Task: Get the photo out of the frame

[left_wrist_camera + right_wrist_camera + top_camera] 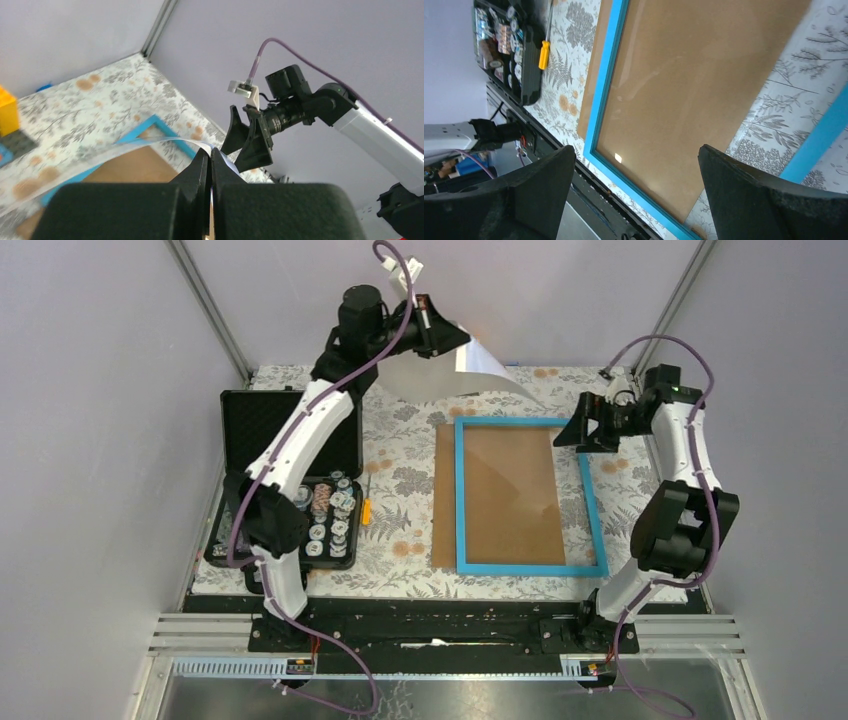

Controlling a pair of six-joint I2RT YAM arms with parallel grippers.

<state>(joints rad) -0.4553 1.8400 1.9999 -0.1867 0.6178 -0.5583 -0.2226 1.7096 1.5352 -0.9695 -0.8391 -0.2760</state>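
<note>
The frame (460, 500) lies flat on the flowered table, a thin light-blue border around brown board (510, 495); the board sticks out past its left side. My left gripper (440, 337) is raised high at the back and is shut on one edge of the photo (475, 370), a pale sheet that curves down toward the frame's far end. Its printed side does not show. In the left wrist view the fingertips (211, 152) pinch the sheet (125, 150). My right gripper (585, 425) hovers open over the frame's far right corner, holding nothing; its wrist view looks down on the blue border (606, 85).
An open black case (290, 430) with several small round items stands at the left. A yellow-handled screwdriver (366, 508) lies between case and frame. A yellow block (7, 110) sits on the table in the left wrist view. Grey walls close in the sides and back.
</note>
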